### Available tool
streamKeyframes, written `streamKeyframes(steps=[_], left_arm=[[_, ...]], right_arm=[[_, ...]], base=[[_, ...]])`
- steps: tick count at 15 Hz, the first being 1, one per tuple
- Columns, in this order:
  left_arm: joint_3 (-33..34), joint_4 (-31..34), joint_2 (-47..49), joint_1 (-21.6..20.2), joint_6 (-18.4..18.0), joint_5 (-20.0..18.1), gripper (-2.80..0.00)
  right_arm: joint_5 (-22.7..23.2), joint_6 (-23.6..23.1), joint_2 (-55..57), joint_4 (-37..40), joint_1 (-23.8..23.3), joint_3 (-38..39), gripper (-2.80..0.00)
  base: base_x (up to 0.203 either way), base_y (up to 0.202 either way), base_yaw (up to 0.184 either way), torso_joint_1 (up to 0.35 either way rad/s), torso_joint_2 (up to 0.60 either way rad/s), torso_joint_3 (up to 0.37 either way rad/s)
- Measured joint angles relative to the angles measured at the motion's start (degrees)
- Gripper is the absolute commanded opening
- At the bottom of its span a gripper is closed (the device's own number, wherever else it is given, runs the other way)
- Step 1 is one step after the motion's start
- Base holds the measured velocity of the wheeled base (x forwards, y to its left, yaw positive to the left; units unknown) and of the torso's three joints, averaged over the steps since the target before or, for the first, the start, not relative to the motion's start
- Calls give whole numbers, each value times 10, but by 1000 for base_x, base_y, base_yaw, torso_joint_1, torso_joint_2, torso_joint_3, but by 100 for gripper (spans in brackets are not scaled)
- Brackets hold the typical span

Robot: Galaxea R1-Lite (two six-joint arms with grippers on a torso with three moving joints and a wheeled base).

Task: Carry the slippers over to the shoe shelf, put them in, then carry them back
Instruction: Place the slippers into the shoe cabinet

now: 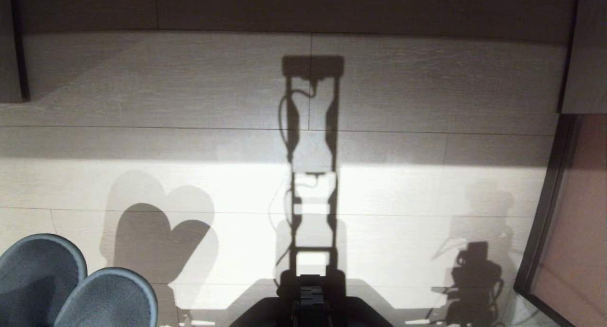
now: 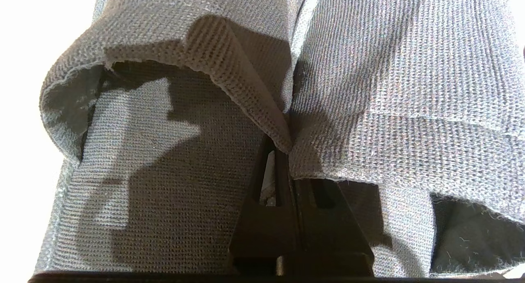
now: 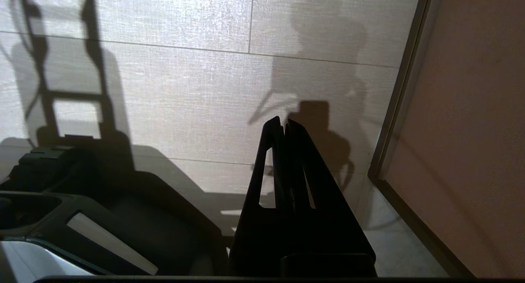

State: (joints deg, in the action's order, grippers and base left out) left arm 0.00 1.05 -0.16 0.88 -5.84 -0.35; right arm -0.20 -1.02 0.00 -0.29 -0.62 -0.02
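- Two soft, dark grey-black knitted fabric slippers (image 1: 71,289) with rounded closed toes show at the lower left of the head view, side by side and touching, toes pointing away from the robot, raised above the floor.
- In the left wrist view the left gripper (image 2: 283,145) has its two black fingers (image 2: 262,217) pressed together, clamped on the inner fabric edges of both slippers (image 2: 369,90), where the two uppers meet; one slipper hangs to each side of the fingers.
- The open heel mouths of both slippers face the wrist camera, and the woven insoles are visible inside.
- The pale wood-grain plank floor (image 1: 403,95) spreads under the robot; two rounded shadows of the slippers fall on it just beyond the pair.
- The right gripper (image 3: 284,125) hangs above the floor with nothing in it, its two black fingers (image 3: 266,172) closed against each other.
- The robot's black base (image 3: 102,217) lies beside the right gripper.
- One dark-framed brownish panel (image 1: 576,232) stands at the robot's right, touching the floor.
- A band of dark brown wood-grain board (image 1: 332,7) runs across the far edge of the floor; whether it belongs to the shoe shelf cannot be told.
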Motion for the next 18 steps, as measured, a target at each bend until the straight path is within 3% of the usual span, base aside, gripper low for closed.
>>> streamKeyframes(steps=[6, 10, 18], left_arm=[[0, 0, 0, 0, 0, 1, -280], [0, -3, 0, 0, 51, 9, -280], [0, -3, 0, -1, 36, 7, -280]], right_arm=[[0, 0, 0, 0, 0, 0, -280], [0, 0, 0, 0, 0, 0, -280], [0, 0, 0, 0, 0, 0, -280]], base=[[0, 0, 0, 0, 0, 0], [0, 0, 0, 1, 1, 49], [0, 0, 0, 3, 2, 190]])
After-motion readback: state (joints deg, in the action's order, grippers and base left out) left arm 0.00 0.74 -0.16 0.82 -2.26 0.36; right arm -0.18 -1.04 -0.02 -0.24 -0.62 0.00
